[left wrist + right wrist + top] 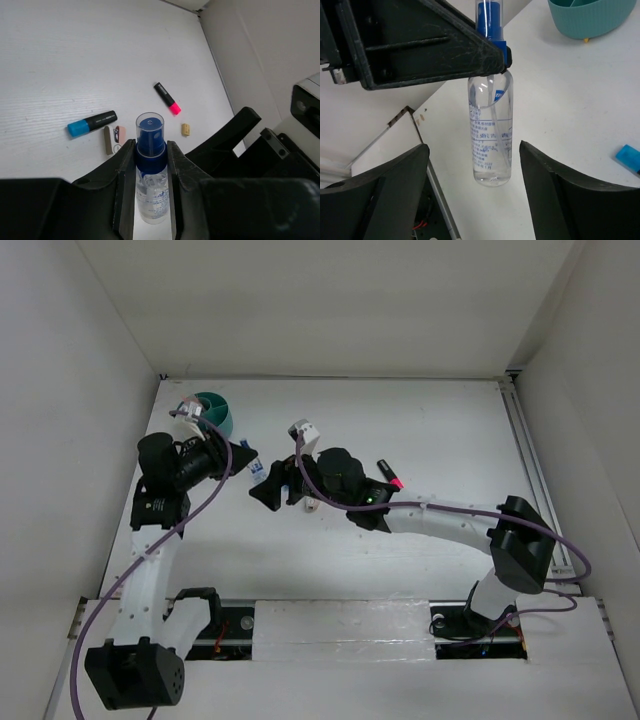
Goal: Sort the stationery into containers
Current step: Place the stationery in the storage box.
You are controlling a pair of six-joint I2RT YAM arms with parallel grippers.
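Note:
My left gripper (151, 146) is shut on the small clear blue-capped bottle (151, 185), gripping it at the blue collar and holding it above the table. In the right wrist view the bottle (491, 135) hangs between the tips of my open right gripper (472, 150), which does not touch it. In the top view both grippers meet at the bottle (257, 476), right of the teal tub (215, 412). A blue-ended marker (92, 123), a pink-ended marker (167, 98), a tan block (185, 129) and a pink-white eraser (120, 135) lie on the table.
The teal tub's rim (590, 20) shows at the top right of the right wrist view. The table's near edge and a dark gap (427, 200) lie under the right gripper. White walls enclose the table on three sides.

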